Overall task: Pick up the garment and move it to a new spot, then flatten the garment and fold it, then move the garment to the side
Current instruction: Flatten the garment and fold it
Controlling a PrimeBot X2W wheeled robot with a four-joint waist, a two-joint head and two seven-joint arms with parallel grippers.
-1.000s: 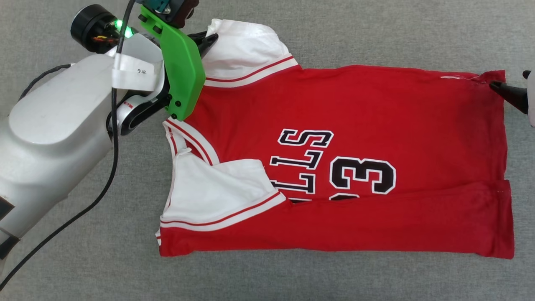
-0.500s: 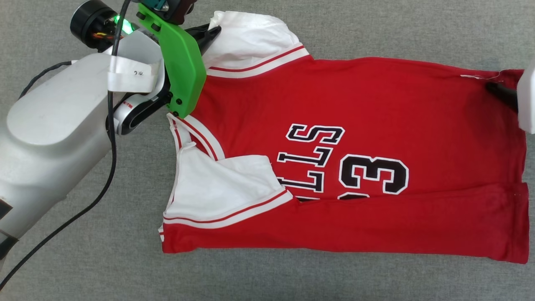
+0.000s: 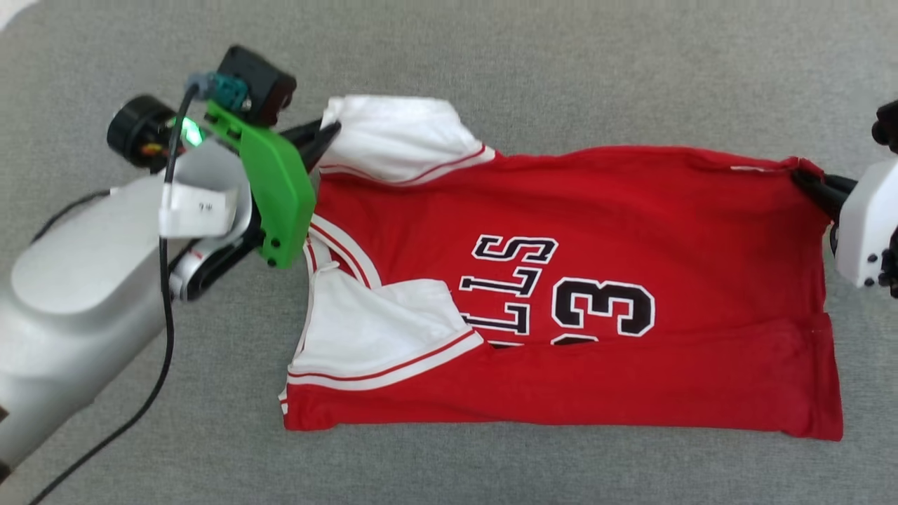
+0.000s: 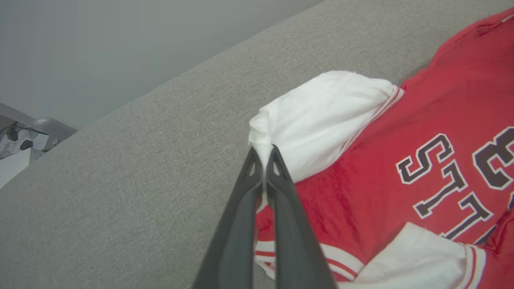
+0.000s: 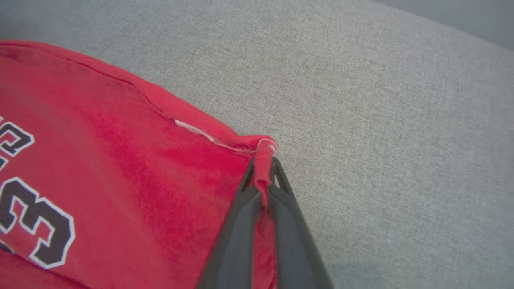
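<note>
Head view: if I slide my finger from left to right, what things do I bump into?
Pale forearm → left gripper → then, on the garment: top white sleeve, black letters, number 3 → right gripper.

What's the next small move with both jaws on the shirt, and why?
Probably lift both ends slightly and carry the far edge toward the near one. Left jaws pinch the far sleeve, right jaws the far hem corner, and the near edge is already folded over.
</note>
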